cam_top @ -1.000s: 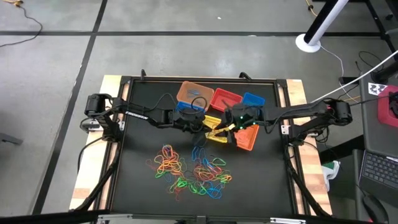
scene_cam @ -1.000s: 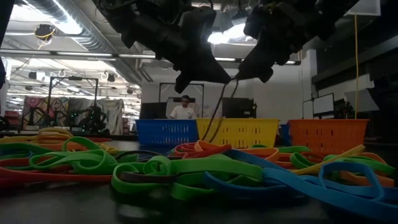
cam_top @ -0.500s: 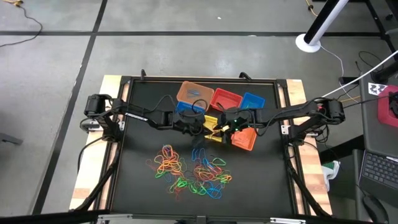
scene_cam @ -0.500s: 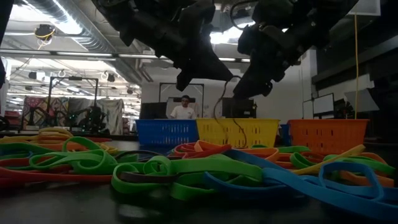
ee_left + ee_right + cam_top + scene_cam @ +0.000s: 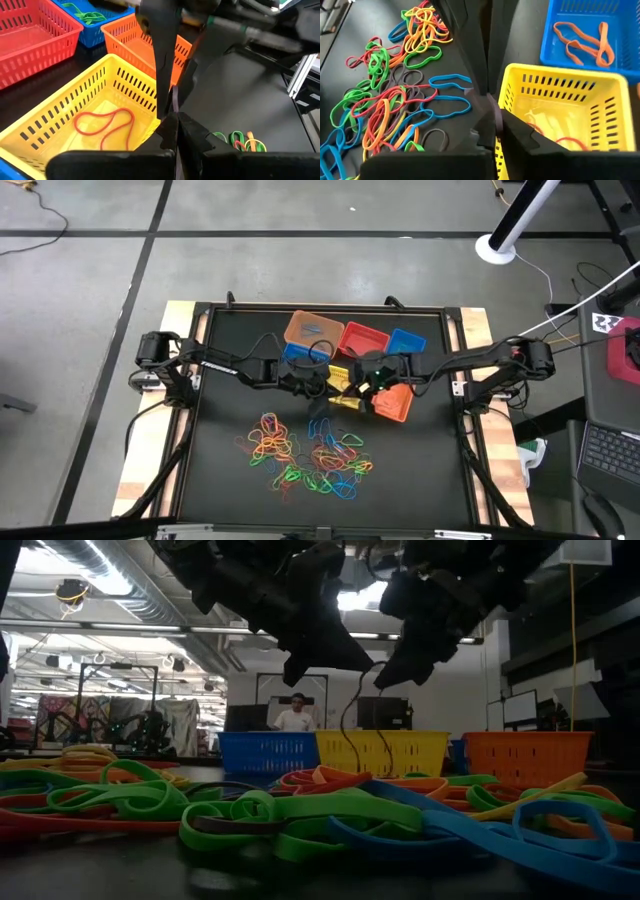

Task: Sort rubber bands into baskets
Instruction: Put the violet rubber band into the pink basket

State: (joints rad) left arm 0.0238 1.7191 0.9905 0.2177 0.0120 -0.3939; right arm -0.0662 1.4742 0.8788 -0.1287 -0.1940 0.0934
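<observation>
Nearest the low camera, the rubber bands lie heaped at about 6 o'clock on the dark surface. Beyond them, over the yellow basket near the centre, the left gripper and the right gripper meet tip to tip, both pinched narrow on one dark rubber band hanging between them. Farther, toward 12 o'clock, sit the remaining baskets.
</observation>
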